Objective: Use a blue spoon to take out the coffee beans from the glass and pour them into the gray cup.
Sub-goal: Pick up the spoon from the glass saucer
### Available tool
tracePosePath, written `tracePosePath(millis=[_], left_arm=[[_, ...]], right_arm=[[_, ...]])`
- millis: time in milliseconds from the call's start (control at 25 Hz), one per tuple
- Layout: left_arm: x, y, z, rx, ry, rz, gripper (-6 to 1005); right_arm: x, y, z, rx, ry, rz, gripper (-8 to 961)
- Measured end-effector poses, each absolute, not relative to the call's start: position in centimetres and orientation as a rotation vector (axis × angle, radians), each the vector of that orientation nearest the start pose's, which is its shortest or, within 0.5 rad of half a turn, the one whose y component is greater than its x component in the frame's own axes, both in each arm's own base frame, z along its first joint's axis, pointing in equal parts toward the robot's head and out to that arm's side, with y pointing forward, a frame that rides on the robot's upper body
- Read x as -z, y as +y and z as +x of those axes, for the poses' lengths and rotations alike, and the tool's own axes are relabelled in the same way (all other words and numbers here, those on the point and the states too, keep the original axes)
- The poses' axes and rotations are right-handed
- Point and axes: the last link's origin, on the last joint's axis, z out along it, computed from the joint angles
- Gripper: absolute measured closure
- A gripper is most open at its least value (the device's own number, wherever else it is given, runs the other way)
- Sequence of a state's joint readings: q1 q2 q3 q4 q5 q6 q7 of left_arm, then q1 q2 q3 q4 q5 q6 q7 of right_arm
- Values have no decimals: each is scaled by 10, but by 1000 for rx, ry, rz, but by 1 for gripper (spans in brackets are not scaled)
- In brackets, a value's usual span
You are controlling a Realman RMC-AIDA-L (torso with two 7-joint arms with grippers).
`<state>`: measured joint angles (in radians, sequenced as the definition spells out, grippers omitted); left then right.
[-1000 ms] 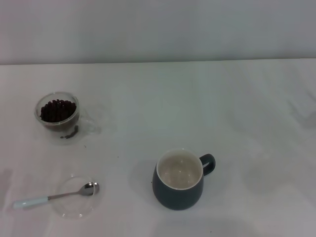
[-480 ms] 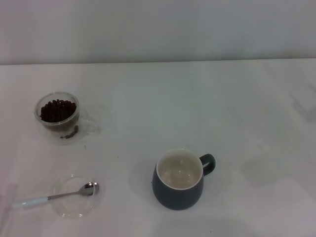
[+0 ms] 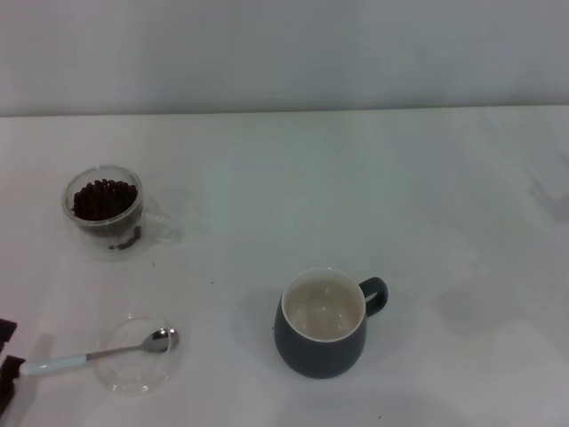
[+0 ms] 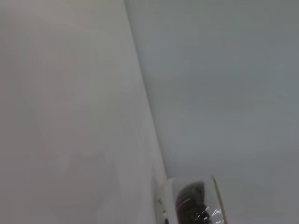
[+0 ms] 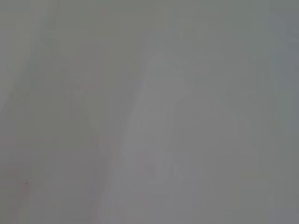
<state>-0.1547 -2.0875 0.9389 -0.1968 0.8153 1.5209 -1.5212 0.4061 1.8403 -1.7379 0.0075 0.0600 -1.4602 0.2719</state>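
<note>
The blue spoon [image 3: 93, 355] lies at the front left of the white table, its metal bowl resting on a flat clear saucer [image 3: 135, 354] and its pale handle pointing left. My left gripper [image 3: 7, 351] comes in at the picture's left edge, open, its two dark fingertips [image 3: 9, 375] straddling the handle's end without holding it. The glass [image 3: 105, 206] stands at the back left, filled with coffee beans [image 3: 104, 197]; it also shows in the left wrist view [image 4: 191, 205]. The gray cup [image 3: 322, 323] stands upright at front centre, handle to the right, its inside bare. My right gripper is out of view.
A few loose beans [image 3: 124, 240] lie at the glass's foot. The table's far edge meets a plain wall [image 3: 284, 53]. The right wrist view shows only a blank pale surface.
My left gripper has entered from the left edge and now stands at the end of the spoon's handle. The spoon, glass and cup have not moved.
</note>
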Motion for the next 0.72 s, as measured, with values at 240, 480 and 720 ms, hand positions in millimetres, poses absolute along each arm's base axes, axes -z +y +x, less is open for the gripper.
tracePosePath(millis=[240,480,720], left_arm=[[50,166,-376,1469,-1859,-1119,107],[53,170,-371,1464,-1870,-1171,107],[56,171,-368,1451,-1866,-1222,107]], right_arm=[[-98,311,369,-626,179,-1735,248],[-98,311,369,-627,179,-1736,248],[-98,308,371,-623,184,-1735,248]])
